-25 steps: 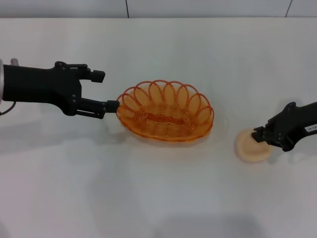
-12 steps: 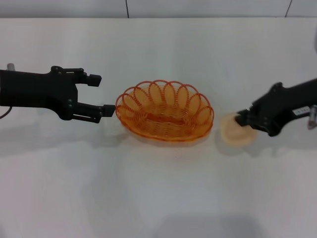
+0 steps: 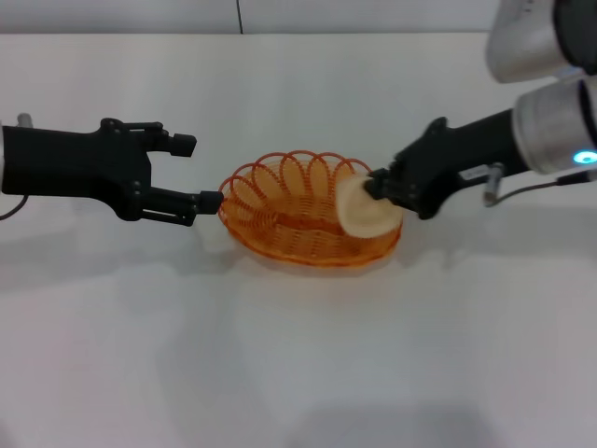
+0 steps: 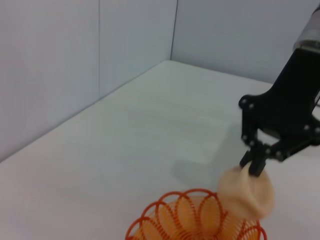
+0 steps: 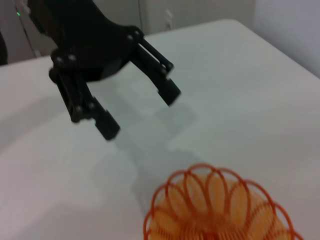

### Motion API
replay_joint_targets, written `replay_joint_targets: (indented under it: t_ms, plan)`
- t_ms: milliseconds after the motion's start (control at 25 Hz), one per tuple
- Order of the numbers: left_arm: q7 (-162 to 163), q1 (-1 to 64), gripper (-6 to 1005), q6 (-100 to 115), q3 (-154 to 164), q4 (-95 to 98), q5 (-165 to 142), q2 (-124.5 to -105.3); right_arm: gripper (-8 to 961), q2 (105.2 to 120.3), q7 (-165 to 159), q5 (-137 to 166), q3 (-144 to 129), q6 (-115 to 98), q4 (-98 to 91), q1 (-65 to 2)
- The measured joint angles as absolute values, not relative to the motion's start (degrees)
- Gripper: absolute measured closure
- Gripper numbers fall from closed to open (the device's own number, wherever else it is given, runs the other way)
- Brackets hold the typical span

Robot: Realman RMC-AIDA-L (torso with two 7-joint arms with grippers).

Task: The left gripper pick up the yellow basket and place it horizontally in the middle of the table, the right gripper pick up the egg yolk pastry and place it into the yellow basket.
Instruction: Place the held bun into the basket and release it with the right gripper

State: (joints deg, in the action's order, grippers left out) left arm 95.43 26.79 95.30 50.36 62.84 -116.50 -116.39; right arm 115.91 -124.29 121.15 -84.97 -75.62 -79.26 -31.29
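Pastry looks soft and crumbly, so right tool pinching its rim over the basket seems sensible; left tool open.

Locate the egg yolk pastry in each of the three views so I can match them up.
Head view: the egg yolk pastry is held by the right gripper over the right end of the yellow basket.
Left wrist view: the pastry hangs from the right gripper above the basket's rim.
Right wrist view: not in it.
Shared landmark: the yellow basket, seen in all three views.
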Motion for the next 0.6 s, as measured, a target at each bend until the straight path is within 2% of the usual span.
replay_joint_targets:
  t_ms: [320, 600]
  plan:
    - [94.84, 26.82, 113, 95.26, 50.37, 62.84, -115.66, -116.37, 917, 115.94, -123.99, 119.63, -91.69, -67.32, -73.93, -34.53]
    - [94.83, 26.76, 113, 95.31, 50.43, 62.84, -115.66, -116.43, 915, 115.96, -123.96, 118.93, -93.03, -65.38, -72.83, -34.78]
